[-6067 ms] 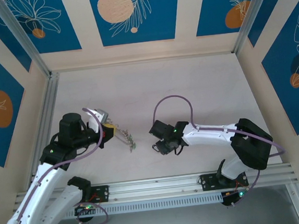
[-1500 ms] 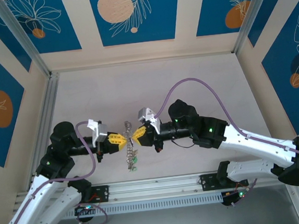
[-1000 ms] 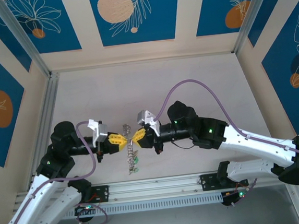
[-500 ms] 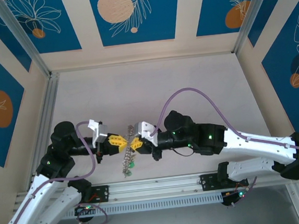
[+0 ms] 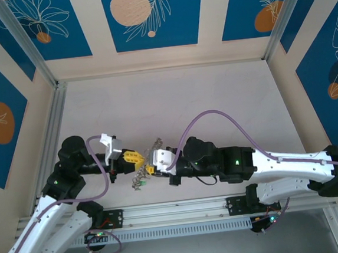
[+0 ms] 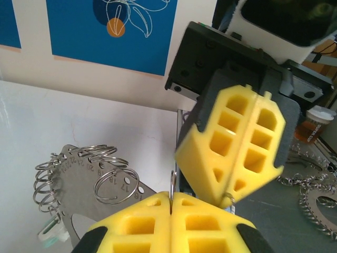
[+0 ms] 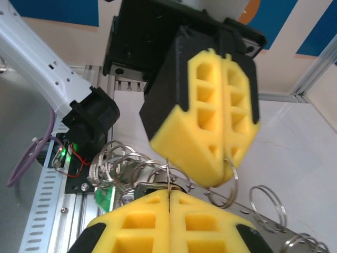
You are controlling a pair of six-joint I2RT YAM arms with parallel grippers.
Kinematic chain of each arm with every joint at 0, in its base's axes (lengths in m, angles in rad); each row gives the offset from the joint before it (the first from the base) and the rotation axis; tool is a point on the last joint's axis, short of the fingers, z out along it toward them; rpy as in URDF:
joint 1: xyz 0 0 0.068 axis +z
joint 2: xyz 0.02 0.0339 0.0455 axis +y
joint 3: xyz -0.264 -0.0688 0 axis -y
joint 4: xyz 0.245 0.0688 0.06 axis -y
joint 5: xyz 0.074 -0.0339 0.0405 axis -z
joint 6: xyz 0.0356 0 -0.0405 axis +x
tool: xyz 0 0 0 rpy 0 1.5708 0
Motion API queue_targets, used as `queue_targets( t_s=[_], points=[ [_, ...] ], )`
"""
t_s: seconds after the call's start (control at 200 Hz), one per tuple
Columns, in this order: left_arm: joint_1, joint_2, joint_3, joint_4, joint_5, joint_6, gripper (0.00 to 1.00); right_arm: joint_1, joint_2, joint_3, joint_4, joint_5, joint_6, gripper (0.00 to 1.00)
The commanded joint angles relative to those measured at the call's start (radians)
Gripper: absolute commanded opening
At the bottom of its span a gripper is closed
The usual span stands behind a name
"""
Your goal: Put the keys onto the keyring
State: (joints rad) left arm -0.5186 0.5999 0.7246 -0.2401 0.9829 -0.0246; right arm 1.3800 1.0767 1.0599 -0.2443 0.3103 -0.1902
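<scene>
Overhead view from behind, looking down, 2 wrist views close-up, facing each other, sharing left pincer (image 6: pixel 171 208), right pincer (image 6: pixel 231 182)

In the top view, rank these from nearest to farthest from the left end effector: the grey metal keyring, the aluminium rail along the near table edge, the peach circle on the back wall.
1. Grey metal keyring: pinched in the left end effector, hanging right at it.
2. Aluminium rail: along the near table edge, by the arm bases.
3. Peach circle: on the back wall, far side.
</scene>
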Motion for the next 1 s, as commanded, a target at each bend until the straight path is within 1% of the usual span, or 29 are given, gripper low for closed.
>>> queue_targets(
  t_s=[0.0,0.215,0.47,0.735,0.865,0.995],
  points=[
    [-0.005,-0.004,0.017,0.055,0.008,-0.005,0.0,-0.033,-0.052,-0.03,0.052,-0.015,0.032,0.0],
    [-0.006,-0.015,0.016,0.052,0.008,-0.005,0.0,-0.059,-0.094,-0.023,-0.004,0.0,0.055,0.0],
    [-0.005,-0.023,0.014,0.052,0.006,-0.006,0.0,-0.063,-0.069,-0.006,-0.024,-0.034,0.054,0.0],
    [-0.005,-0.023,0.013,0.039,-0.004,0.008,0.0,-0.046,-0.113,-0.005,-0.054,0.035,0.039,0.0],
    [-0.006,-0.021,0.013,0.038,-0.004,0.008,0.0,-0.04,-0.139,-0.008,-0.06,0.039,0.031,0.0],
    [-0.005,-0.022,0.014,0.043,-0.001,0.003,0.0,-0.039,-0.121,0.0,-0.065,0.048,0.025,0.0]
  ],
)
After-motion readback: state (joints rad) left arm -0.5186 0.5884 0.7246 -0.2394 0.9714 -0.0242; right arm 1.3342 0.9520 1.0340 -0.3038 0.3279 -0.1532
